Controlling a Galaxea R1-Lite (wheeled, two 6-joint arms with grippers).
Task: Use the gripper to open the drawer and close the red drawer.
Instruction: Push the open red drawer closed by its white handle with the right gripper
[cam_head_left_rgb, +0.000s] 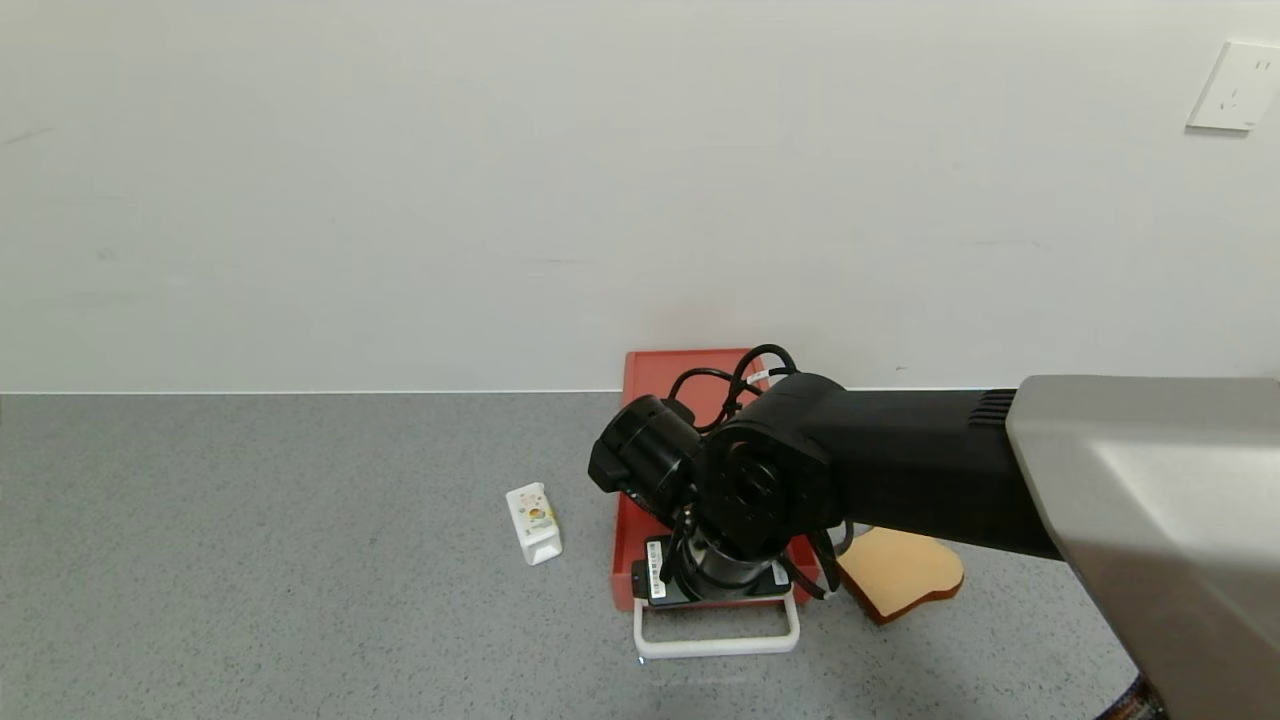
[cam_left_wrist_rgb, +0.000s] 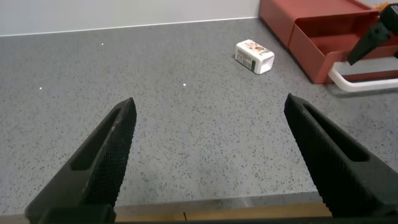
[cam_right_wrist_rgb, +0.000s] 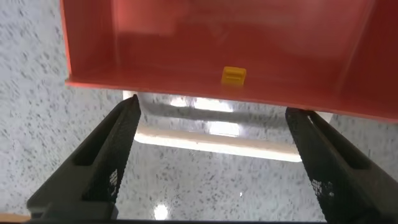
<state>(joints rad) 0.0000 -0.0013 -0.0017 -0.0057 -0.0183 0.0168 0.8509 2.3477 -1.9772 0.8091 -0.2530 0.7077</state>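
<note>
A plain off-white wall (cam_head_left_rgb: 500, 180) rises directly behind the grey speckled countertop (cam_head_left_rgb: 250, 560), the 2 meeting in a straight pale seam. High on the wall, far above the countertop, sits 1 white socket plate (cam_head_left_rgb: 1235, 86). Soft glints of overhead light show on the countertop.

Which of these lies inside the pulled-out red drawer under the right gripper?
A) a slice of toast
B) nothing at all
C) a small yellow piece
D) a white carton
C: the right wrist view shows a small yellow piece on the floor of the red drawer, with the open right gripper above the white handle.
</note>
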